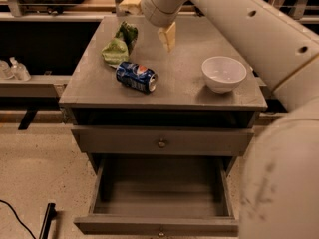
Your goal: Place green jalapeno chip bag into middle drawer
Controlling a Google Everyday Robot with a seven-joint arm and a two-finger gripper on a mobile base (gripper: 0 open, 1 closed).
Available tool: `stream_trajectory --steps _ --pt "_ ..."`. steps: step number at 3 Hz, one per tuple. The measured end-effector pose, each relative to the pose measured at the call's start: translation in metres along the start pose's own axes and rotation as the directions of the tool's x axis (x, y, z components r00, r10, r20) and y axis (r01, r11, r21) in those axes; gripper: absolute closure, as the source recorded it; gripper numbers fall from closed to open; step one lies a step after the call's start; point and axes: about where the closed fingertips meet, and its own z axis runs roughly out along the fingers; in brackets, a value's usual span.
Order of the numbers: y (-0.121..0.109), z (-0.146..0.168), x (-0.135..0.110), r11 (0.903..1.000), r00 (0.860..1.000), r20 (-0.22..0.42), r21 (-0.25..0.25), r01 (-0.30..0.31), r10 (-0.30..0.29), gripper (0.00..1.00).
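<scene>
The green jalapeno chip bag [118, 46] lies crumpled at the back left of the cabinet top. My gripper [148, 20] hangs above the back middle of the top, just right of the bag and not touching it. It is open and empty: one pale finger [167, 36] points down beside the bag and the other [130, 4] shows behind the wrist. The middle drawer [160, 225] is the lower knobbed drawer. It is pulled out towards me and its inside is bare.
A blue Pepsi can [136, 77] lies on its side in front of the bag. A white bowl [224, 73] stands at the right of the top. The knobbed drawer above [161, 142] is shut. My arm [279, 148] fills the right side.
</scene>
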Motion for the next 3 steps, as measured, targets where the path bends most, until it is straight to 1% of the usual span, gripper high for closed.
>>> stream_trajectory --steps 1,2,3 --pt "-0.002 0.038 0.012 0.9998 1.0 0.021 -0.013 -0.015 0.015 0.0" --pt "-0.016 0.07 0.016 0.9999 0.999 0.041 0.012 -0.005 0.005 0.0" --pt "-0.033 0.091 0.014 0.9987 0.998 0.059 0.051 0.007 -0.01 0.16"
